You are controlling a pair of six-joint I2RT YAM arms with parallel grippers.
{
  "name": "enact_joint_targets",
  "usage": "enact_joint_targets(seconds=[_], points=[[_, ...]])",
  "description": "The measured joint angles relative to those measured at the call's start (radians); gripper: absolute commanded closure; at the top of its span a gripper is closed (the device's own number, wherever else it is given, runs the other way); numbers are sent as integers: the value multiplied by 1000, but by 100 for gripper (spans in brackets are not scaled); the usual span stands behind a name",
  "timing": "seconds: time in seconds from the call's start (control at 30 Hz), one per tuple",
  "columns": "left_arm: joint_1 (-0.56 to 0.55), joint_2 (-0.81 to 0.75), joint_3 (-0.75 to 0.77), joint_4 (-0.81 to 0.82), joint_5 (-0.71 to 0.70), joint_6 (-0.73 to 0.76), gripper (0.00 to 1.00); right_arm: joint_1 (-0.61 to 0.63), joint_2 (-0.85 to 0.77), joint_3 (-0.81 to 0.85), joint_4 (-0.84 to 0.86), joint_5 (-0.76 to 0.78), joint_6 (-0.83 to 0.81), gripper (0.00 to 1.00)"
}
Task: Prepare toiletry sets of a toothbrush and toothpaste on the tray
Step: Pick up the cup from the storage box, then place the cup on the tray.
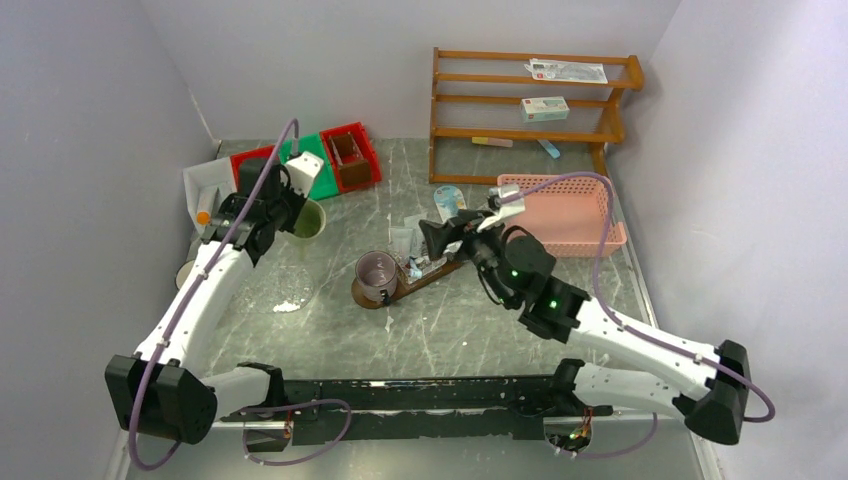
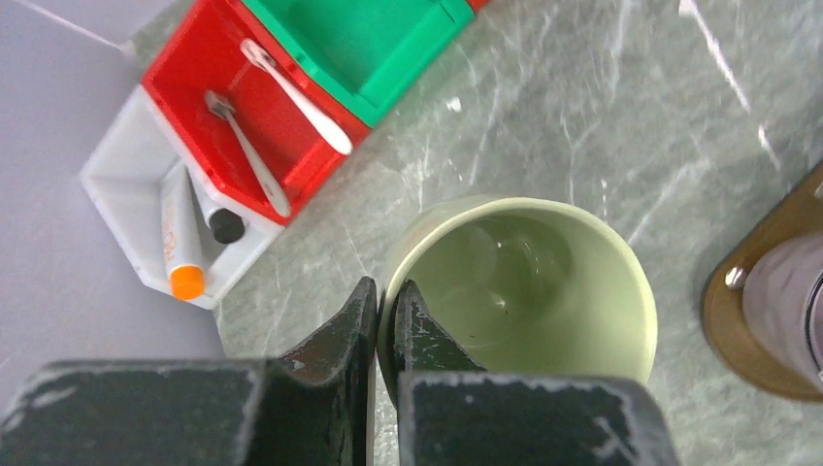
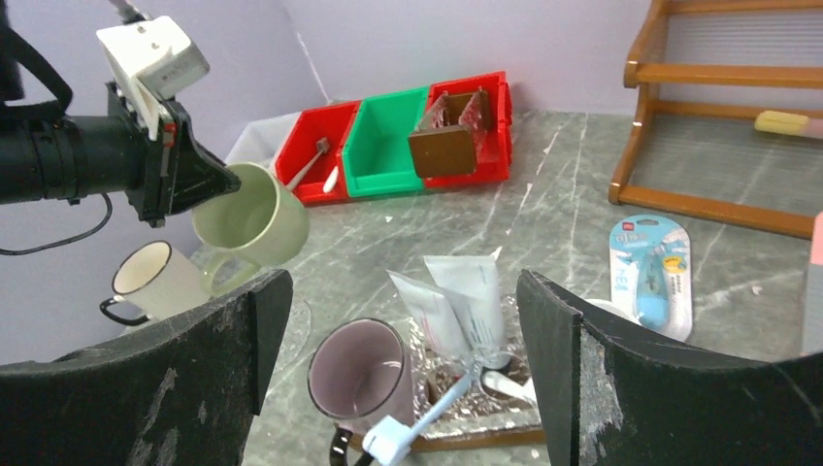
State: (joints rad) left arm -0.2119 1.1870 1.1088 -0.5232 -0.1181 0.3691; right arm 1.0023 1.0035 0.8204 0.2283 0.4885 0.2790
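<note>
Beneath the wide-spread right end effector [image 3: 403, 291] lies the tray [image 1: 432, 276]; the left end effector [image 2: 386, 291] grips a green mug [image 2: 582, 291].

My grey marbled desk [image 1: 450, 335] carries the dark tray [image 1: 395, 299], a green bin [image 3: 388, 146] beside a red bin [image 1: 350, 155], a pink basket [image 1: 570, 215], a wooden rack [image 1: 530, 100] and a packaged blue item.
</note>
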Motion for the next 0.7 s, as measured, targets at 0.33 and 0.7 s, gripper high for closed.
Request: enact_joint_targets(seconds=[0.33, 0.7], points=[[16, -30, -204, -15, 37, 149, 95, 0, -188, -158, -1, 36, -24, 8], [93, -59, -304, -11, 63, 238, 95, 0, -264, -194, -5, 65, -63, 8]])
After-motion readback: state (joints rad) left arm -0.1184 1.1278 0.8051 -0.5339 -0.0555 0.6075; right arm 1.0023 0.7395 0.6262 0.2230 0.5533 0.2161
